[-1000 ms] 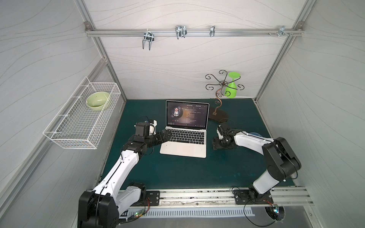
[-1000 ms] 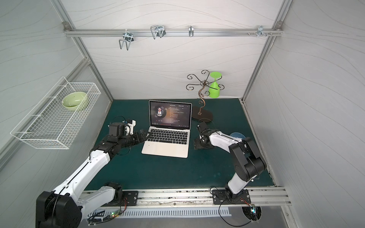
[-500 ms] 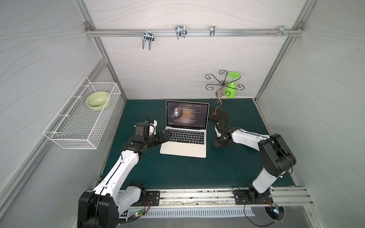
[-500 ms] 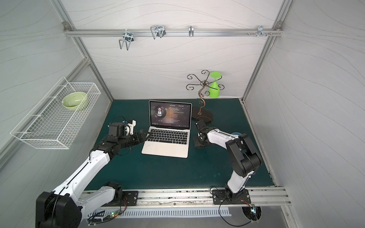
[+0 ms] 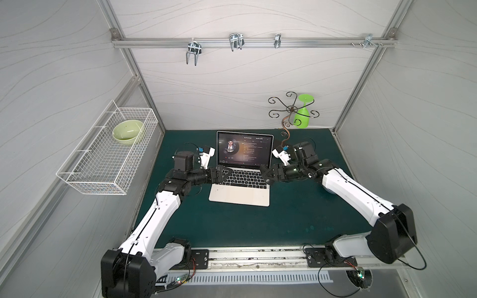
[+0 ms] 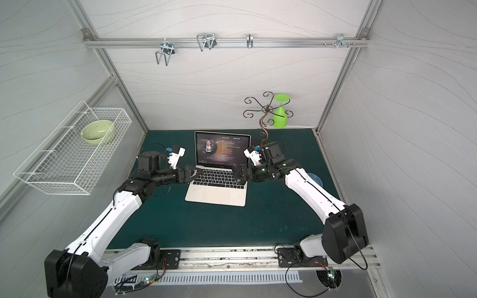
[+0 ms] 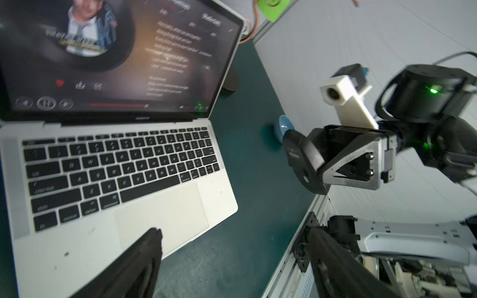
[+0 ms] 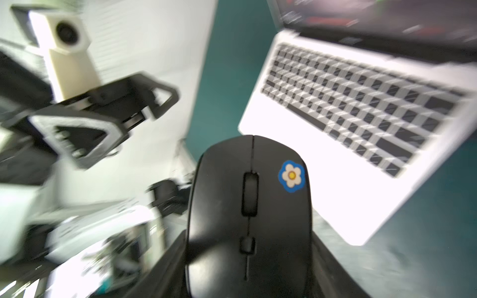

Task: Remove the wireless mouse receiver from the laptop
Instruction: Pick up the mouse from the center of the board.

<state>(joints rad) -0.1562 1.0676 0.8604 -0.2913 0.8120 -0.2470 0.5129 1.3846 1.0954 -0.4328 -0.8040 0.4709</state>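
We found the laptop point(image 5: 240, 197) open, centred in the far half of the scene. Its silver base lay flat, trackpad near, black keys farther. The upright dark screen showed a round portrait and text lines.

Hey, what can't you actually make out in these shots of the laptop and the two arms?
- The mouse receiver: seen in no view. The side edges of the laptop are too small to read in both top views, and the left pincer covers part of one.
- Laptop keys and screen: smeared by motion blur in the right wrist view.
- Fingertips of the right pincer: hidden under the mouse in the right wrist view.
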